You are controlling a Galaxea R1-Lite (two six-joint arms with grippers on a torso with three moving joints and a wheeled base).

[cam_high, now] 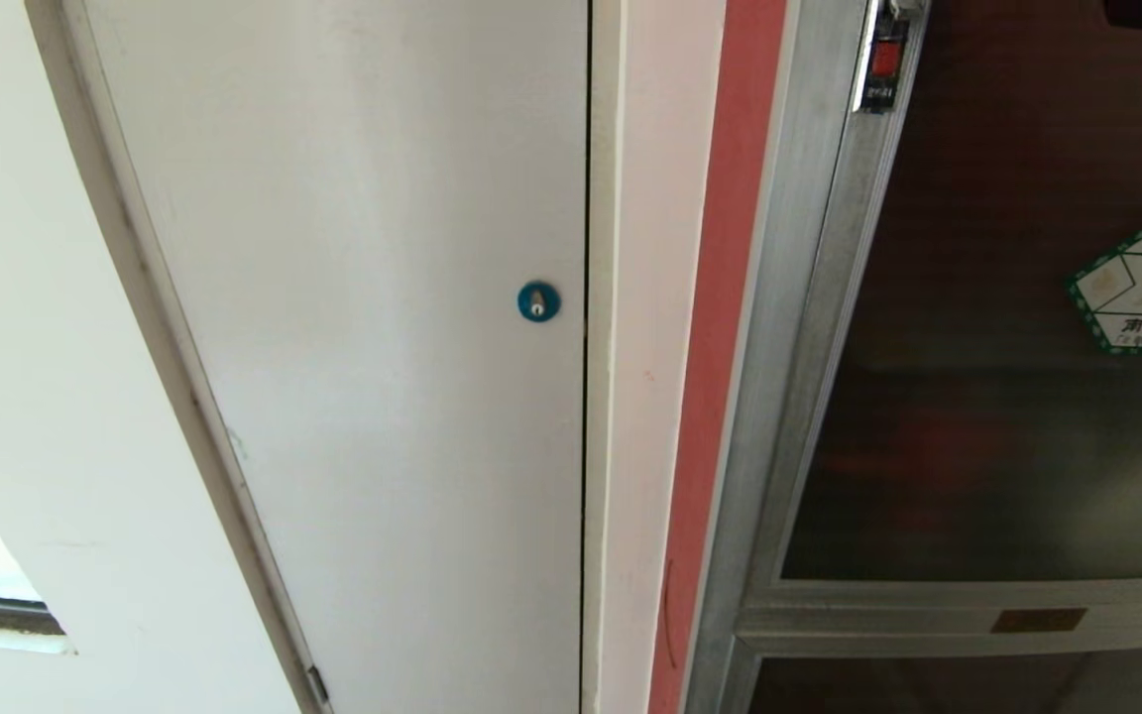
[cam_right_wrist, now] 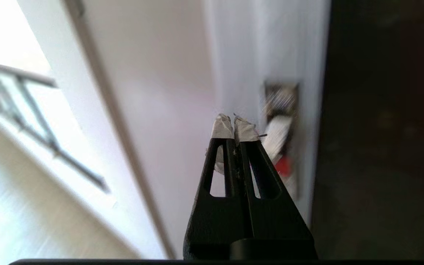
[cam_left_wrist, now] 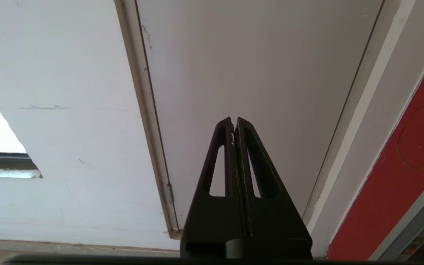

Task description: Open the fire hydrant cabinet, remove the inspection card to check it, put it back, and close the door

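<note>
Head view: fire hydrant cabinet point(cam_high: 799, 297) fills the right of the frame, silver frame beside a red edge strip. Its door point(cam_high: 1007, 446) is closed, dark tinted glass. Green-bordered sticker point(cam_high: 1141, 283) at right edge; small red latch point(cam_high: 886, 59) at upper right. Inspection card not visible. White panel door point(cam_high: 363, 347) with blue round lock point(cam_high: 538, 301) occupies centre-left.

Left gripper point(cam_left_wrist: 234, 123): jaws closed, empty, facing the white panel. Right gripper point(cam_right_wrist: 234, 123): taped tips, jaws closed, empty, near the latch in its wrist view.
</note>
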